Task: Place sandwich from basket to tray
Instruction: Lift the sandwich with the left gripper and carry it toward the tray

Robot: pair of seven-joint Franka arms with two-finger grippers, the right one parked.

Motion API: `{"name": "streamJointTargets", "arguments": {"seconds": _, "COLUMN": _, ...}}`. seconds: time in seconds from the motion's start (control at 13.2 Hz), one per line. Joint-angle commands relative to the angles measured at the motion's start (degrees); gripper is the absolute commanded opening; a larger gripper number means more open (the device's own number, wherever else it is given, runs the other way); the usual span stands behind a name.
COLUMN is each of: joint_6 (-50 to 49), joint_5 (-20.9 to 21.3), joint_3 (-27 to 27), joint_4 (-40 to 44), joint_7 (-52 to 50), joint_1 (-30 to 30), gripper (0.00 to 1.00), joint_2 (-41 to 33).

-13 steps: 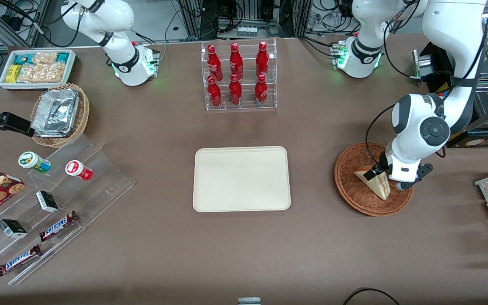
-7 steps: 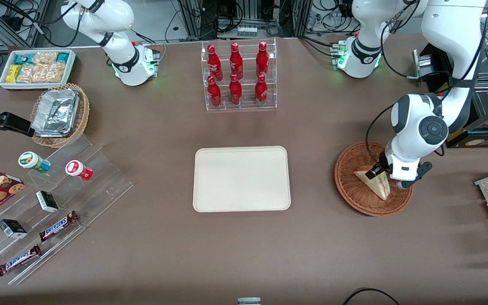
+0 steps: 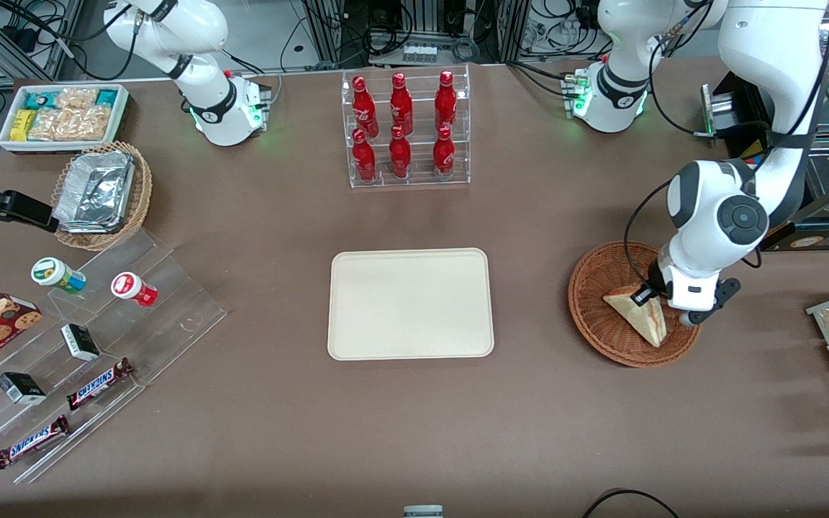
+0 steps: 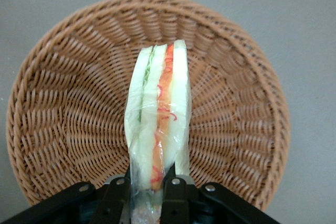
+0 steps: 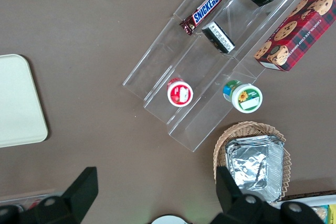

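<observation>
Front view: the gripper (image 3: 646, 296) sits low over the basket (image 3: 594, 331), at the working arm's end of the tabletop (image 3: 414, 432).
Jaws: closed on the sandwich (image 3: 637, 316), one finger on each bread face, pinching it at one end.
Wrist view of the grip: the fingers (image 4: 118, 195) clamp the narrow end of the sandwich (image 4: 160, 124), which stands on edge with its cut side facing the camera; green filling shows along one layer and red along the next, under a clear wrap.
Sandwich: inside the basket, its long pale wedge pointing from the gripper toward the rim nearer the front camera; whether it rests on the weave or is just clear of it, I cannot tell.
Basket: round, reddish-brown wicker (image 4: 63, 129), holding only the sandwich; it stands on the tabletop beside the tray (image 3: 410, 303), apart from it.
Tray: cream, rectangular, flat on the middle of the tabletop, with nothing on it.
Bottle rack: clear acrylic stand (image 3: 407, 129) with six red bottles, farther from the front camera than the tray.
Parked arm's end: a tan basket of foil containers (image 3: 101, 194), a white bin of snack packets (image 3: 65, 115), and a clear stepped stand (image 3: 98, 345) with small tubs, boxes and chocolate bars.
</observation>
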Motion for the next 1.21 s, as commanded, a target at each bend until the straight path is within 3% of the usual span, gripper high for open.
{"name": "streamJointTargets", "arguments": {"seconds": 0.0, "joint_6": -10.66, "joint_5": 2.29, "joint_3": -0.76, "joint_4": 4.84, "joint_7": -0.15, "joint_1": -0.21, "gripper": 0.0, "joint_2": -4.01}}
{"name": "streamJointTargets", "arguments": {"seconds": 0.3, "joint_6": -26.42, "joint_5": 2.39, "joint_3": -11.98, "joint_4": 16.79, "joint_7": -1.28, "joint_1": -0.21, "gripper": 0.0, "joint_2": -4.2}}
{"name": "streamJointTargets", "arguments": {"seconds": 0.53, "joint_6": -26.45, "joint_5": 2.73, "joint_3": -21.83, "joint_4": 20.06, "joint_7": -3.83, "joint_1": -0.21, "gripper": 0.0, "joint_2": -1.49}}
{"name": "streamJointTargets", "arguments": {"seconds": 0.75, "joint_6": -26.8, "joint_5": 8.96, "joint_3": -31.5, "joint_4": 24.45, "joint_7": -5.58, "joint_1": -0.38, "gripper": 0.0, "joint_2": 5.62}}
{"name": "streamJointTargets", "arguments": {"seconds": 1.13, "joint_6": -26.89, "joint_5": 15.29, "joint_3": -31.97, "joint_4": 34.3, "joint_7": -9.09, "joint_1": -13.02, "gripper": 0.0, "joint_2": 19.15}}
